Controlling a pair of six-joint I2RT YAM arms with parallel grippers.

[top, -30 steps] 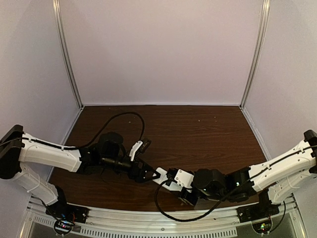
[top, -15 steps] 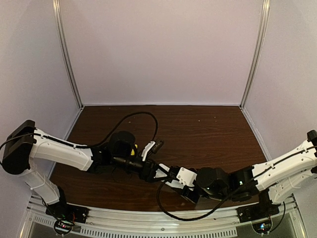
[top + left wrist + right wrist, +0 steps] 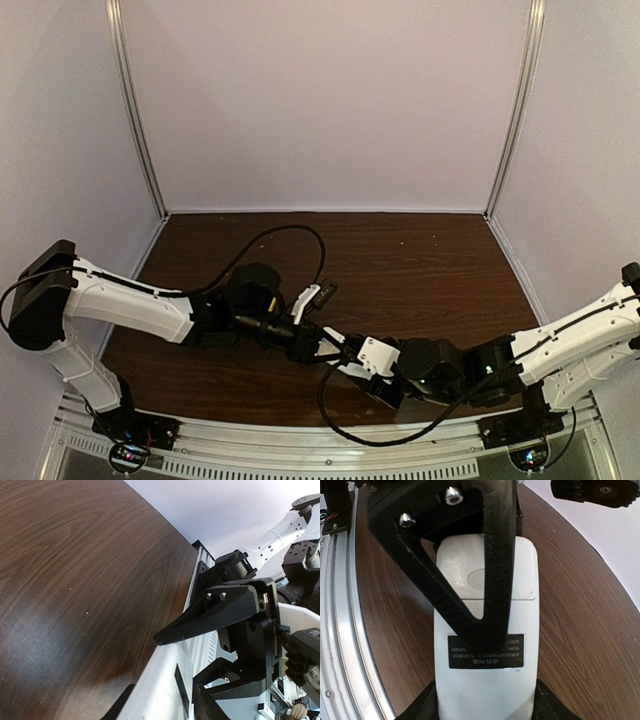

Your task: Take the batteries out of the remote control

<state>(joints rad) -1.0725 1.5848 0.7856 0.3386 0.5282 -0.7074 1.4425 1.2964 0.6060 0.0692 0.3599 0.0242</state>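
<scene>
The remote control [image 3: 485, 685] is held over the near part of the table [image 3: 580, 630], back side up, its long edges pinched between the fingers of the right gripper [image 3: 486, 707]. The left gripper [image 3: 314, 348] straddles the battery cover [image 3: 526, 575] with one finger laid across it, though whether it presses yet cannot be told. The batteries are out of sight, probably under that cover; the shell looks light, stiff and slick, so an edge grip by the label end suits it and leaves the cover free to slide
</scene>
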